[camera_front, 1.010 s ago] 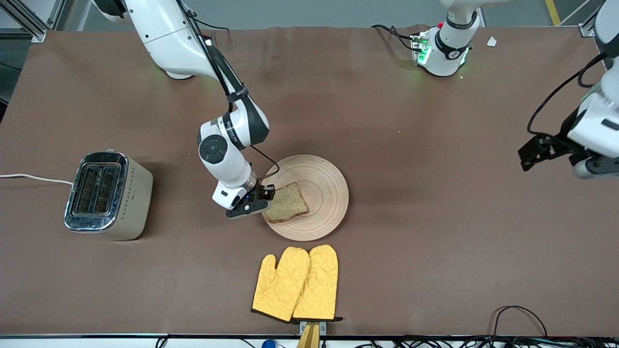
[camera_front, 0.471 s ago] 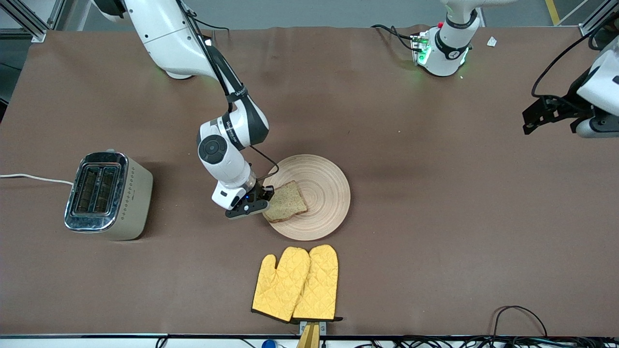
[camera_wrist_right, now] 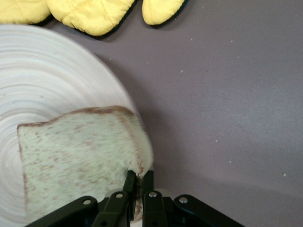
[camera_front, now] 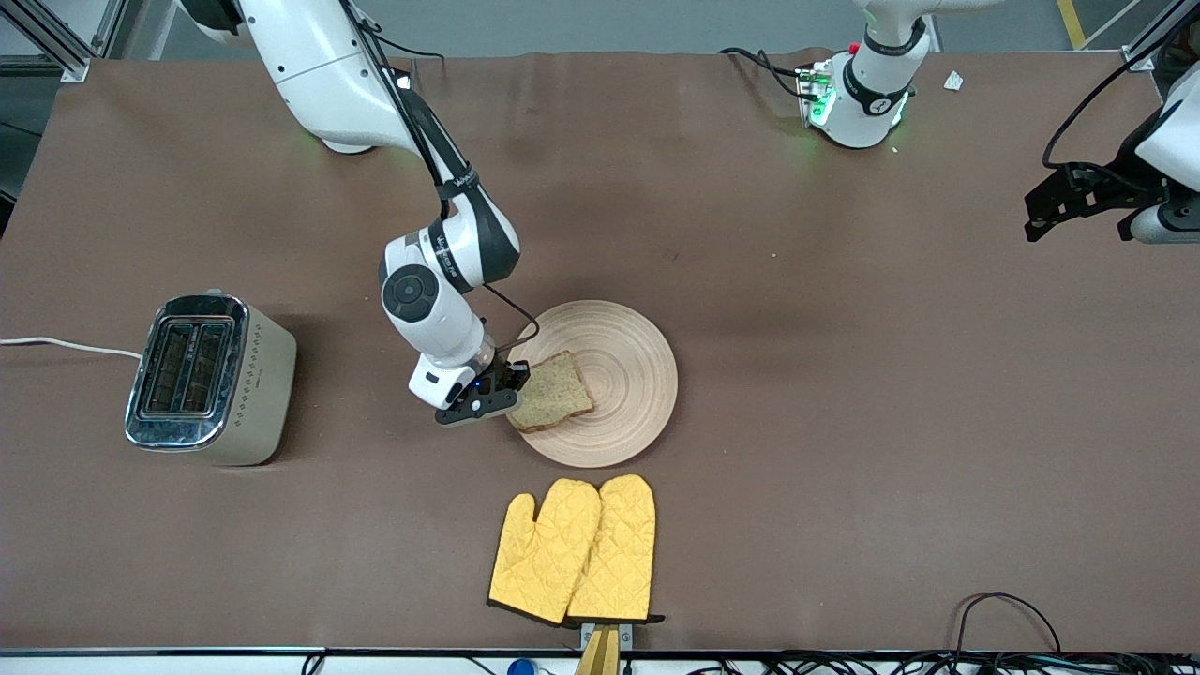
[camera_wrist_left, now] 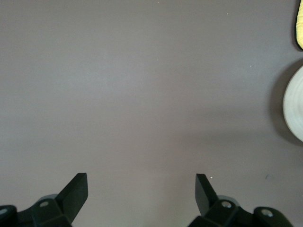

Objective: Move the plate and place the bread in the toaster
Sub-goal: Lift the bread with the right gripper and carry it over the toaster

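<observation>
Right claw (camera_front: 511, 382) is seen pinched on the crust edge of the bread slice (camera_front: 553, 404), at the slice's 9 o'clock edge in the front view; in the right wrist view the fingers (camera_wrist_right: 131, 185) are pressed nearly together on the crust. Left claw (camera_front: 1069, 199) is held spread over bare worktop (camera_front: 844, 422) at the left arm's end, waiting.

Risks, as judged: grip is only on a thin crust strip, so the slice could tear or droop and slip out when lifted. A dangling slice could also miss the narrow slots of the toaster (camera_front: 208, 378). The wooden plate (camera_front: 637, 375) could be dragged if the slice is pulled sideways rather than up.

Bread: roughly square, brown wholegrain, speckled crumb, darker crust, lying on the plate's 8 o'clock part, overhanging the rim slightly. Plate: pale, round, ringed grooves, mid-worktop. Toaster: cream body, chrome top, two slots, well apart at the plate's 9 o'clock. Yellow oven mitts (camera_front: 574, 550) lie at the plate's 6 o'clock, nearer the front camera.
</observation>
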Tool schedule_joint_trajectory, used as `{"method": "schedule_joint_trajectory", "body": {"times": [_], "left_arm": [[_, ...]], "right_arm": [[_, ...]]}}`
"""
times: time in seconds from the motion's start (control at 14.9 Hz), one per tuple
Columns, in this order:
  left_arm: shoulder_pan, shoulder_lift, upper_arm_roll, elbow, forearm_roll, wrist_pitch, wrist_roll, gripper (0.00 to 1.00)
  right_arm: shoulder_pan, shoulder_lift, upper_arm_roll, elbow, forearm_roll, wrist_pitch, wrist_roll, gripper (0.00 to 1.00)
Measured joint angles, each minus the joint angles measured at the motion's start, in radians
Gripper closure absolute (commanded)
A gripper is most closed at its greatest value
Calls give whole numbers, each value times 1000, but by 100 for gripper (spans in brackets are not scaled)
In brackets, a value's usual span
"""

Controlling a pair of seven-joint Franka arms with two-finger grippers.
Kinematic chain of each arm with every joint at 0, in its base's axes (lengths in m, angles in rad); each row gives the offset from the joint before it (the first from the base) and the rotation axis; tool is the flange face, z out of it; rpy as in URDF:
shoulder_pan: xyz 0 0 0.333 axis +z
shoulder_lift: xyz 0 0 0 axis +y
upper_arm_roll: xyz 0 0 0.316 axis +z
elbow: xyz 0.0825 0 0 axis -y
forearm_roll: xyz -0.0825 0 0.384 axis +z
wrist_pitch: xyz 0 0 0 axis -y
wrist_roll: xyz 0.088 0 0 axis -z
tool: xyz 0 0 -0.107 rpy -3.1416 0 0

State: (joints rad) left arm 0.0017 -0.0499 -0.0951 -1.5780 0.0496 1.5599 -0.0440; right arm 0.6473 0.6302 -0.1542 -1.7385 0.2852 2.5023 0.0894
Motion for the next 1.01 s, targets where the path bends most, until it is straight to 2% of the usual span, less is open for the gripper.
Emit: {"method": "schedule_joint_trajectory", "body": {"times": [0.27, 0.47, 0.61, 0.88, 1.01], "left_arm": [[-1, 0, -1, -1, 0, -1, 1, 0], [-1, 0, -1, -3, 0, -3, 1, 0], [-2, 0, -1, -8, 0, -4, 2, 0], [-2, 1, -1, -16, 0, -9, 2, 0], [-2, 1, -1, -16, -8, -9, 2, 0]], "right_arm": [[-2, -25, -67, 71, -8, -181, 0, 100], [-3, -68, -117, 117, -66, -316, 0, 100], [-3, -84, -148, 167, -153, -430, 0, 100], [-6, -96, -212, 314, -392, -723, 0, 100], [-8, -109, -245, 352, -521, -797, -1, 100]]}}
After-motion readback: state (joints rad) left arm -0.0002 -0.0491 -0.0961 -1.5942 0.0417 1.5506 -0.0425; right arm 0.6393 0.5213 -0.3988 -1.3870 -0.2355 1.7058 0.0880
